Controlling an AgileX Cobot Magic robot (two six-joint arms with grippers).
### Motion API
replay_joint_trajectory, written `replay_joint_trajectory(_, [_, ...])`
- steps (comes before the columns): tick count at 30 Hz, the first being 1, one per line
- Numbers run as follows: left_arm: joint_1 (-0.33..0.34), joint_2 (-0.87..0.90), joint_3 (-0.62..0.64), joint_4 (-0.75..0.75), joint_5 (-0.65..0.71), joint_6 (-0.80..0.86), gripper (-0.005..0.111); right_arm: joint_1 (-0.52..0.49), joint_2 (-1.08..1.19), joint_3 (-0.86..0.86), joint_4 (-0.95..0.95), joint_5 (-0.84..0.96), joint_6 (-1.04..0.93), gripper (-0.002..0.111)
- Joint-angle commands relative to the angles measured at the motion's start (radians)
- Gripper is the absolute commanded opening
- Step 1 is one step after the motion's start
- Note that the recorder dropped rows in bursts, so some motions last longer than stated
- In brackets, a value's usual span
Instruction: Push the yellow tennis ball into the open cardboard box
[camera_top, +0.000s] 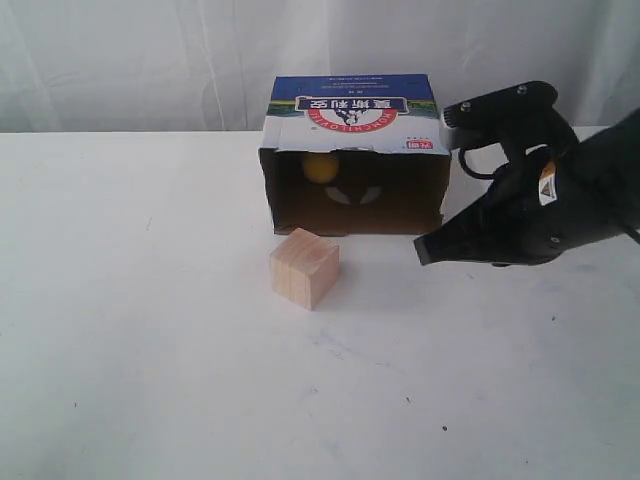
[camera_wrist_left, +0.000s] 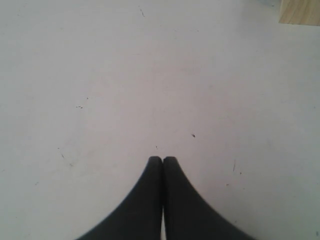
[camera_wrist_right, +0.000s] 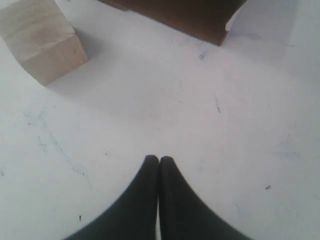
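Note:
The yellow tennis ball lies deep inside the open cardboard box, near its back left corner. The box lies on its side, blue-and-white printed face up, its dark brown mouth toward the camera. My right gripper is shut and empty, its tips well above the table, in view just in front of the box's front right corner. In the right wrist view the closed fingers point over bare table toward the box corner. My left gripper is shut, holds nothing, hovers over bare table and is out of the exterior view.
A pale wooden cube stands on the white table just in front of the box's left half; the same cube shows in the right wrist view, and its corner in the left wrist view. A white curtain hangs behind.

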Motion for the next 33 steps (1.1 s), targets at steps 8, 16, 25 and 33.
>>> replay_joint_trajectory(8, [-0.005, -0.005, 0.004, 0.000, 0.017, 0.002, 0.000, -0.001, -0.263, 0.252, 0.091, -0.500, 0.009, 0.000])
replay_joint_trajectory(16, [-0.005, -0.005, 0.004, 0.000, 0.017, 0.002, 0.000, -0.001, -0.530, 0.485, 0.095, -0.522, 0.009, 0.000])
replay_joint_trajectory(25, [-0.005, -0.005, 0.004, 0.000, 0.017, 0.002, 0.000, -0.028, -0.854, 0.774, 0.094, -0.580, 0.009, 0.000])
replay_joint_trajectory(33, [-0.005, -0.005, 0.004, 0.000, 0.017, 0.002, 0.000, -0.098, -1.170, 0.883, 0.061, -0.547, 0.009, 0.000])
